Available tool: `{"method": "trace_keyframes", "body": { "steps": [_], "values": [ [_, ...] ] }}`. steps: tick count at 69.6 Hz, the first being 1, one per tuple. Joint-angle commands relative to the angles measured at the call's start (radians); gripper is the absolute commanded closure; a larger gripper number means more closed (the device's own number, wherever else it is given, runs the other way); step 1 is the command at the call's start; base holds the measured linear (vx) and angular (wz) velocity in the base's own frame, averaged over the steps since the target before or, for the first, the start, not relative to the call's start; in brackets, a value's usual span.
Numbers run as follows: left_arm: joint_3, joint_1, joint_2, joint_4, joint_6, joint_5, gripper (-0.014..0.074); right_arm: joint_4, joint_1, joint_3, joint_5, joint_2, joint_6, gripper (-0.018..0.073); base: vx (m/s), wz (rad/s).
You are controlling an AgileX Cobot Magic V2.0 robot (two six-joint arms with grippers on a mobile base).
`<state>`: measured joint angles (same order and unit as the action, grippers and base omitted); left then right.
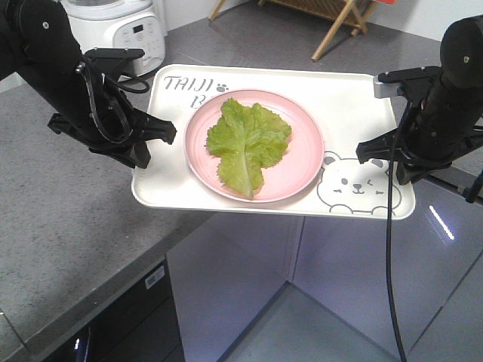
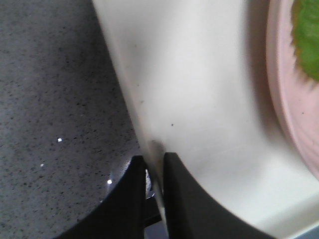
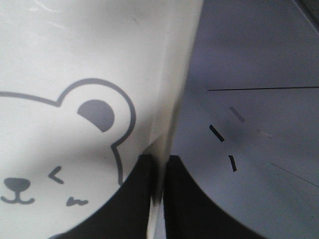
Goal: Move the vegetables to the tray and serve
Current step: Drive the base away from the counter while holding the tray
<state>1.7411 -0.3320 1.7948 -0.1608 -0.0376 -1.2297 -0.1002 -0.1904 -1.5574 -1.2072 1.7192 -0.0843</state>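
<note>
Lettuce leaf (image 1: 247, 143), front view: flat on the pink plate (image 1: 302, 170), mid-tray.
Tray (image 1: 355, 90), front view: lifted clear of the countertop (image 1: 60, 219); you should carry it level, both sides moving together, or the plate may slide.
Surroundings, front view: rice cooker (image 1: 124, 26) back left, wooden stand (image 1: 332, 23) beyond the tray; steer clear of both.
Left gripper (image 2: 154, 162), left wrist view: clenched on the tray's rim, countertop beside it.
Right gripper (image 3: 159, 164), right wrist view: clamped on the opposite rim beside the winking bear face (image 3: 60, 164); avoid twisting.
</note>
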Motion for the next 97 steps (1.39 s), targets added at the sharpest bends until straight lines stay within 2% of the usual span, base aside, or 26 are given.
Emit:
{"method": "trace_keyframes", "body": {
  "steps": [1, 97],
  "values": [
    [0.040, -0.023, -0.058, -0.149, 0.026, 0.082, 0.0602, 0.089, -0.017, -0.032, 0.068, -0.056, 0.036, 0.0569, -0.03, -0.22],
    [0.040, -0.023, -0.058, -0.149, 0.026, 0.082, 0.0602, 0.089, -0.017, -0.032, 0.068, -0.056, 0.036, 0.0569, -0.04, -0.25]
  ]
}}
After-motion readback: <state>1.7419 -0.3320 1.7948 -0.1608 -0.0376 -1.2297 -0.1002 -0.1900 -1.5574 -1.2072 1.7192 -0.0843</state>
